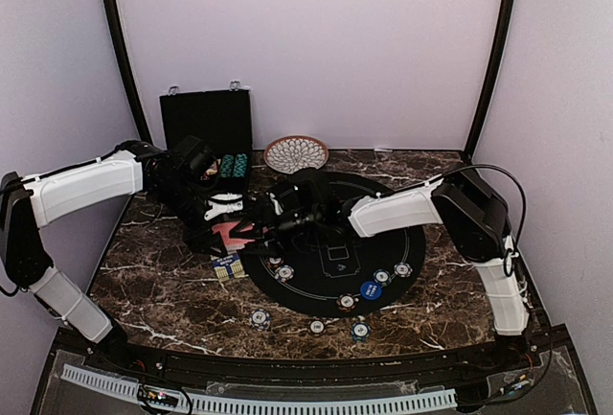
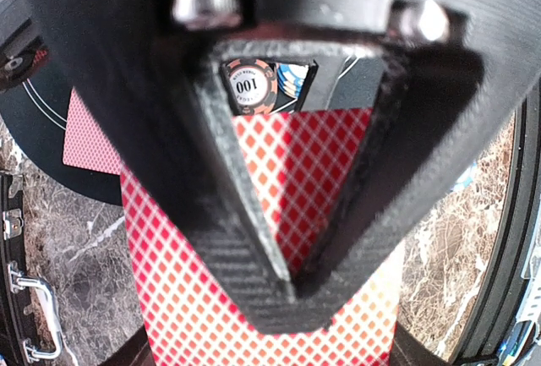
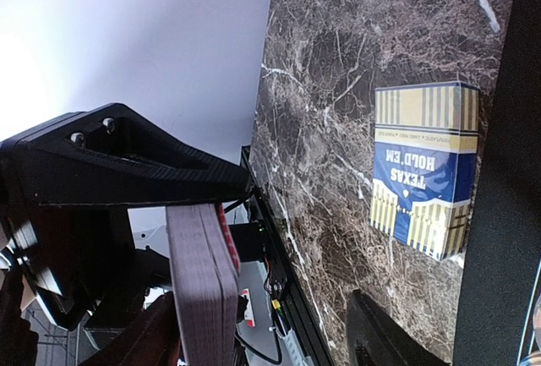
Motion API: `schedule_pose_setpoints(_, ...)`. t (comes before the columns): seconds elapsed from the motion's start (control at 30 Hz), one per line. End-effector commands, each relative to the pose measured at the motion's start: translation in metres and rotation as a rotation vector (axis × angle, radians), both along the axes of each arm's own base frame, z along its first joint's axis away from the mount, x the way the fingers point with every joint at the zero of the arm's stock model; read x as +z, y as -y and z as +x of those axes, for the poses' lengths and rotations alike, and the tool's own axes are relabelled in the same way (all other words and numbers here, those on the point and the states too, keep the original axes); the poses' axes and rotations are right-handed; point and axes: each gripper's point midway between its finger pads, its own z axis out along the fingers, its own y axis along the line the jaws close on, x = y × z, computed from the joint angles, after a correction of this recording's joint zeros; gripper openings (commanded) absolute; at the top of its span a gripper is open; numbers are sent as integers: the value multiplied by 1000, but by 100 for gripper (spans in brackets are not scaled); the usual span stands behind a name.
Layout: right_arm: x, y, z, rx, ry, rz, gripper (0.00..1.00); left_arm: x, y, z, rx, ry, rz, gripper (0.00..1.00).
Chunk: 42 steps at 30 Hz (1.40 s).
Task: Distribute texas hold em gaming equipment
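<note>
The left end effector [image 2: 292, 290] is clamped on a deck of red-backed cards [image 2: 182, 298], over the marble tabletop [image 3: 330, 62] at the left edge of the round black mat [image 1: 316, 290]. The right end effector [image 3: 262, 319] has its fingers apart, close beside the deck. A blue-and-yellow card box [image 3: 423, 172] lies nearby.

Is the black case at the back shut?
No, the case stands open, with rows of chips showing inside.

Bright even light; cards [image 2: 177, 298] blurry close-up in left wrist view, wall [image 3: 127, 28] w/ glare.
</note>
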Motion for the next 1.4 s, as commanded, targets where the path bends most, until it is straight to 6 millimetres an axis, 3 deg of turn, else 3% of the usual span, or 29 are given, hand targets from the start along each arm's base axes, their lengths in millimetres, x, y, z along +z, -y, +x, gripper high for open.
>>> schedule_pose_setpoints(0.0, 10, 10, 4, -20, 19, -2, 66, 16, 3, 1, -3, 27, -32, 2)
schedule_pose_setpoints(0.2, 36, 16, 4, -33, 50, 31, 66, 13, 1, 2, -1, 26, -25, 2)
schedule_pose_setpoints(0.4, 44, 28, 7, -62, 45, 50, 54, 12, 1, 1, -1, 24, -21, 2)
schedule_pose_setpoints(0.57, 48, 28, 6, -64, 25, 77, 39, 11, 1, 1, 0, 25, -20, 1)
schedule_pose_setpoints(1.0, 47, 20, -5, -25, -28, 121, 29, 9, -1, 3, 5, 29, -9, 1)
schedule_pose_setpoints(1.13, 44, 22, -6, -27, -37, 116, 14, 9, -1, 3, 6, 28, -7, 1)
schedule_pose_setpoints(1.37, 43, 28, -3, -30, -42, 110, 0, 9, -2, 4, 9, 33, -1, 1)
